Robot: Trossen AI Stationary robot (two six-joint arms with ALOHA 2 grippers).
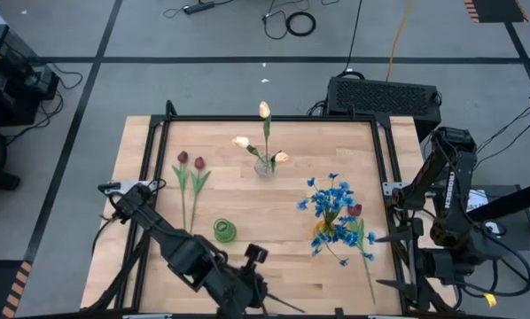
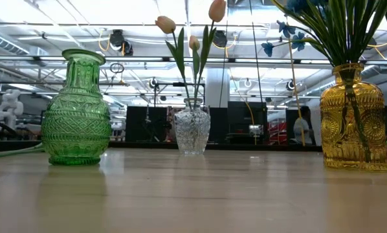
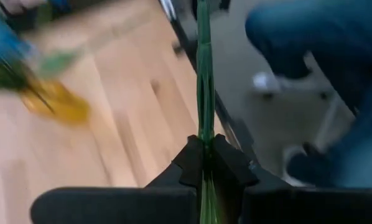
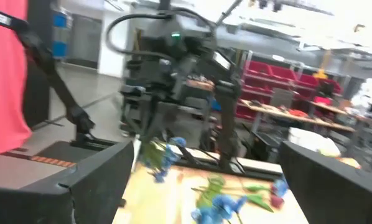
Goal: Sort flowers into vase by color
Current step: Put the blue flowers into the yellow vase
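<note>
The left gripper (image 3: 204, 163) is clamped on a thin green flower stem (image 3: 204, 81), which runs straight out ahead of its fingertips past the table edge. The right gripper (image 4: 204, 180) is spread open off the table's side, blue flowers (image 4: 218, 204) lying just ahead.

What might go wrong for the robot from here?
The left gripper pinches only a thin green stem, which might slip or bend. The green vase has a narrow neck, so threading it may miss. A dark red tulip lies among the blue flowers, risking a mix-up.
</note>
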